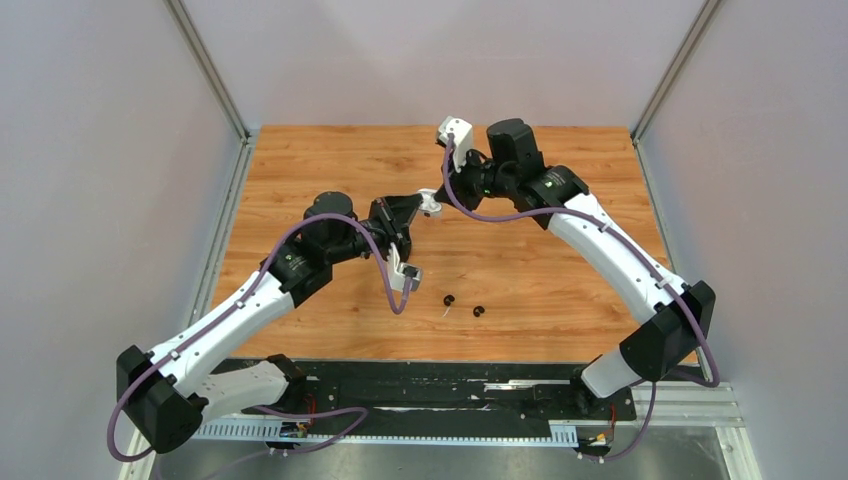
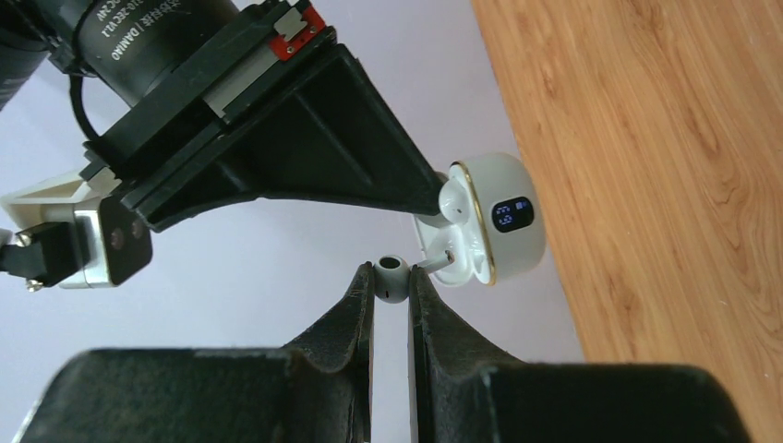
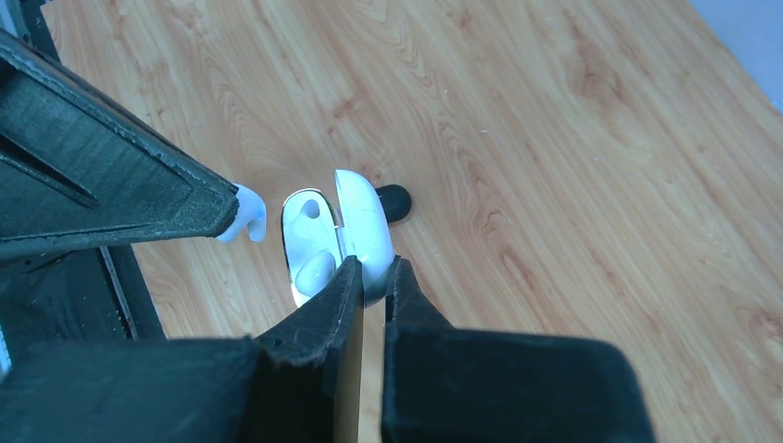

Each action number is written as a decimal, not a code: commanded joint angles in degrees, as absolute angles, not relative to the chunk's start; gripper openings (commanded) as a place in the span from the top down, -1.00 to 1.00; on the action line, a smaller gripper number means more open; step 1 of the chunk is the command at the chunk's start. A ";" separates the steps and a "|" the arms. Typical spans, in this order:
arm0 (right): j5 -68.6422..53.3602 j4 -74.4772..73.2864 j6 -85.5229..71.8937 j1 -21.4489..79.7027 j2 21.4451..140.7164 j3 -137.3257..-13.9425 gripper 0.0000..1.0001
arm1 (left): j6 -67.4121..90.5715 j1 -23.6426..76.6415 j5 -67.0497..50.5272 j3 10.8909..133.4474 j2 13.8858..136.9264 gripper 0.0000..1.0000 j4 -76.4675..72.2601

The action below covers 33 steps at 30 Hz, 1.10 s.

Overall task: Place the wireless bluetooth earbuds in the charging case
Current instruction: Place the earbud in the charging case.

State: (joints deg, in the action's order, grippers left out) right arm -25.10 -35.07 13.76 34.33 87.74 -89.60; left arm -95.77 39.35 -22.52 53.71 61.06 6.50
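— The left claw [image 2: 391, 284] is clenched on a small white short-stemmed earbud [image 2: 391, 273], pinching its rounded head between two black fingers [image 2: 351, 318].

— Where does the stem point?

— Toward the open white rounded charging case with the gold rim [image 2: 517, 257]. The stem tip is right at the hollowed half. A second white earbud [image 3: 314, 269] sits in one of the hollows.

— Who has the case?

— The right claw [image 3: 371, 273]. It is clamped tight on the smooth domed half and holds the case clear of the wooden counter [image 1: 560, 290], near the counter's middle. A small lit display [image 2: 512, 214] shows on the outer shell.

— And the dark ones?

— Two small rounded black earbuds [image 1: 449, 299] lie on the counter near each other. They are well apart from the case, on the side toward the arms' bases.
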 commanded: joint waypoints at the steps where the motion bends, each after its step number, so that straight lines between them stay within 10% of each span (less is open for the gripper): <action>1: -21.85 -30.57 12.19 34.77 85.64 -91.13 1.00 | -96.42 40.17 -20.57 54.98 61.52 1.00 4.37; 33: -23.81 -31.14 11.78 35.65 84.63 -91.74 1.00 | -99.66 41.40 -14.43 54.39 63.94 1.00 2.68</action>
